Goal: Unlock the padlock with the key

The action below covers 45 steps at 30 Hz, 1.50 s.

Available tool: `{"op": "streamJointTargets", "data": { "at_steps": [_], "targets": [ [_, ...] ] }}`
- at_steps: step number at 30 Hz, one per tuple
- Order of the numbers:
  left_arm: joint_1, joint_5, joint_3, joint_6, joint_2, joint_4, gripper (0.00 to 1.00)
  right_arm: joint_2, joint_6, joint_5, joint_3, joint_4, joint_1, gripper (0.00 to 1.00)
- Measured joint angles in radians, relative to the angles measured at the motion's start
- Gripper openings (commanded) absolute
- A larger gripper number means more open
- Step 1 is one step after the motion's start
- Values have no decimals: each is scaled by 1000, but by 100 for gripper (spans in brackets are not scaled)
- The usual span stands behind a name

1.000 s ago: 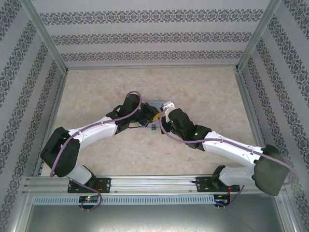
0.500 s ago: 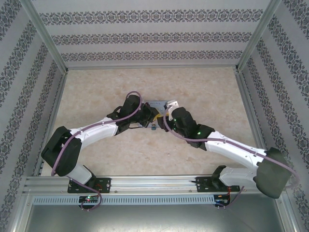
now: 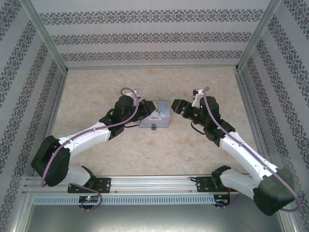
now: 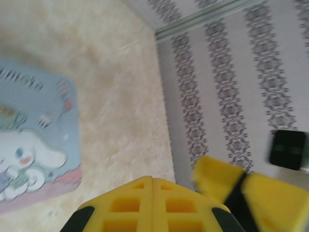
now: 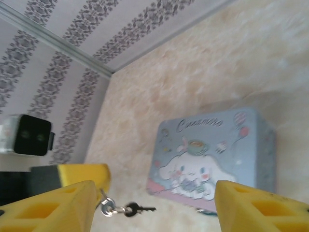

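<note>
- Your smooth, flat blue tin (image 3: 157, 116) sits on a bumpy cream table (image 3: 96, 92).
- The tiny padlock (image 3: 153, 127) is at the tin's near edge, and the thin dark key (image 5: 140, 209) hangs from your left gripper.
- Your left gripper (image 4: 153, 186), left of the tin, is pinched tight.
- Your right gripper (image 5: 154, 198), right of the tin, is spread wide and holds nothing.

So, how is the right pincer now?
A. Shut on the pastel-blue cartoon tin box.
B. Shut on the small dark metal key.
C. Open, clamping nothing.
C: the right pincer has its yellow fingers wide apart in the right wrist view, with nothing clamped between them.
</note>
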Motion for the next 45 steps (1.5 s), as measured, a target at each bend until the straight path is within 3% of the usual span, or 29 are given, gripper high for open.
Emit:
{"op": "streamJointTargets", "data": {
  "at_steps": [6,14,22,29,36,45],
  "targets": [
    [0,-52,-49,78,-34,142,0,61,183,-93,-35,156,0,64],
    [0,-109,-83,66,-6,291,0,130,336,-123,-79,412,14,58],
    [0,-146,-109,-12,51,425,0,214,410,-122,-87,605,45,48],
    [0,-178,-139,-107,111,530,0,304,463,-121,-89,748,63,46],
    [0,-190,-146,-162,137,590,0,383,495,-118,-89,832,82,44],
    [0,-196,-146,-171,137,615,0,428,525,-119,-89,909,84,34]
  ]
}}
